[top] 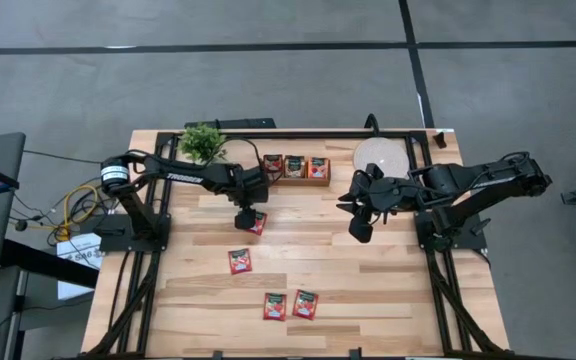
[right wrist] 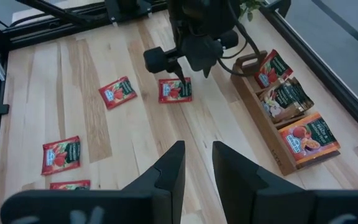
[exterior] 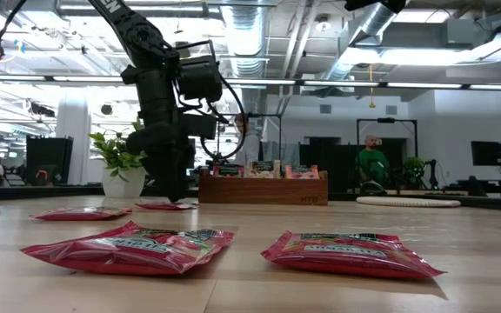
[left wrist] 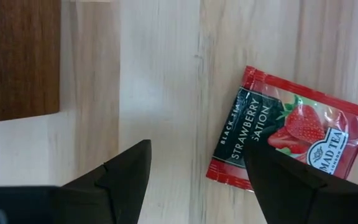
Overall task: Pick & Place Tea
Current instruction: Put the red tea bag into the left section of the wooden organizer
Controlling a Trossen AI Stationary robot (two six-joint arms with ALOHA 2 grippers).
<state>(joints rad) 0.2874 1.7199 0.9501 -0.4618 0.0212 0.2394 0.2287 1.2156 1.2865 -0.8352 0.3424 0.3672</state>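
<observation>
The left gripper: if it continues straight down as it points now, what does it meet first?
Probably the red tea sachet below the left gripper. One finger overlaps its edge; the other is over the bare table. The remaining height is unclear.

Wooden tray at counter top centre; potted plant upper left; four tea sachets lie below.
</observation>
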